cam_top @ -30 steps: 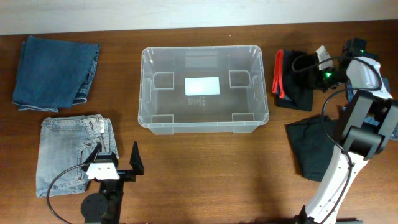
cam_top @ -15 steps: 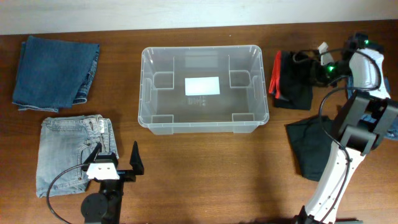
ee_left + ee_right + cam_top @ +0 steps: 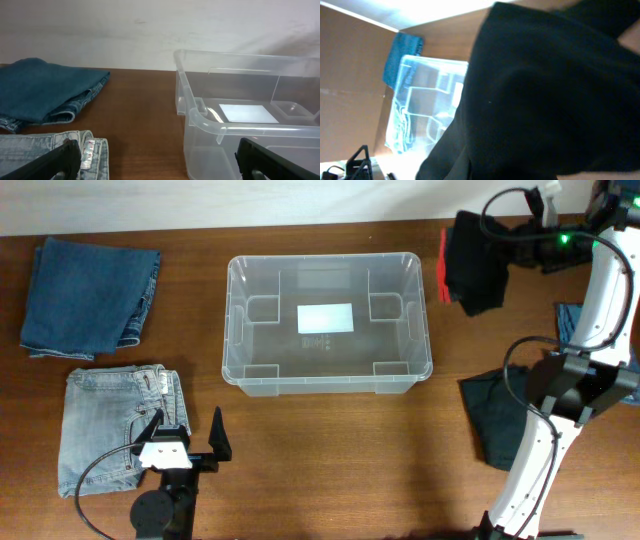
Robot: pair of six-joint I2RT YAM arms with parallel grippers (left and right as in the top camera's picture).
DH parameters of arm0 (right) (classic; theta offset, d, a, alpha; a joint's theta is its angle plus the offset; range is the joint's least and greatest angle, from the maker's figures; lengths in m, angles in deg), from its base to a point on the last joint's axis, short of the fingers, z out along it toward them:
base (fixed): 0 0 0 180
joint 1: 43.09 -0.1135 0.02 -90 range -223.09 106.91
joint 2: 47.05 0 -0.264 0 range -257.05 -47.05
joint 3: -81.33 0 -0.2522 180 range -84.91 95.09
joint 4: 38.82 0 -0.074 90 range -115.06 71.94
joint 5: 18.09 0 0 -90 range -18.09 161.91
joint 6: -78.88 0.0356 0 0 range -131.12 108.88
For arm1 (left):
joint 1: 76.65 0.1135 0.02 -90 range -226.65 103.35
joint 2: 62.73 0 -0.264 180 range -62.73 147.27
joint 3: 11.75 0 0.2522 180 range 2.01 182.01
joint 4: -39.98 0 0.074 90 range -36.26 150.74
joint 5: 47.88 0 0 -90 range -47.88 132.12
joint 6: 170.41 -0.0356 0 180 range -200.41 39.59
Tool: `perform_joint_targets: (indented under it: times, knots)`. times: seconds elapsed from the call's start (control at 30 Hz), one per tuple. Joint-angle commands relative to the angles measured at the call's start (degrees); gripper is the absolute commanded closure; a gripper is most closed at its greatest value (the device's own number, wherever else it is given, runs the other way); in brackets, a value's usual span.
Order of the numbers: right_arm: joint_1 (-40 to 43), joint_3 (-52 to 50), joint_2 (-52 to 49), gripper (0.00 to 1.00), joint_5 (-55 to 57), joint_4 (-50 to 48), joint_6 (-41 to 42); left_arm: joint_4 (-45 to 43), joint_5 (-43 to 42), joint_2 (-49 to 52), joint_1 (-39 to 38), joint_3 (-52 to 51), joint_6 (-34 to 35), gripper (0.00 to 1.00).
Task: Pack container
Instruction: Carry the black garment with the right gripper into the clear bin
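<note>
On my feed the left arm [image 3: 150, 513] is black, with a white block [image 3: 165, 448] behind the flat black fingers [image 3: 217, 432] of the left gripper [image 3: 188, 422] and a thin black cable [image 3: 100, 461] looping off it. The right arm [image 3: 610, 290] has glossy white links, dark joints [image 3: 578, 390], black cables [image 3: 508, 365] and a small green light [image 3: 563, 240].

The wooden table [image 3: 330, 442] carries the container [image 3: 327, 386], dark jeans [image 3: 88, 295] — and pale jeans [image 3: 105, 420].
</note>
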Motion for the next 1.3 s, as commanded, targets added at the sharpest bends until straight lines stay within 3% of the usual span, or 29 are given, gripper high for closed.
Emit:
perform_joint_targets:
  times: [0.0,0.2,0.37,0.67,0.83,0.97,1.27]
  knots:
    - [-4.7,6.32,2.05,0.96,-4.09,0.33,6.23,0.44,0.15,-0.28,0.24,-0.13,-0.48,0.01]
    - [-15.85,8.57,5.14,0.96,-1.27,0.33,14.1,0.44,0.15,-0.28,0.24,-0.13,-0.48,0.0]
    - [-27.67,8.55,5.05,0.96,9.09,-0.28,21.68,0.44,0.15,-0.28,0.24,-0.13,-0.48,0.01]
    - [-45.9,6.84,4.79,0.96,27.78,-16.06,40.46,0.44,0.15,-0.28,0.24,-0.13,-0.48,0.01]
    - [-49.29,3.32,4.72,0.96,35.71,-21.51,43.85,0.44,0.15,-0.28,0.24,-0.13,-0.48,0.01]
    - [-49.44,-1.03,4.61,0.96,35.32,-26.82,48.85,0.44,0.15,-0.28,0.24,-0.13,-0.48,0.01]
    - [-49.44,-16.44,4.61,0.96,30.67,-39.08,49.16,0.44,0.15,-0.28,0.24,-0.13,-0.48,0.01]
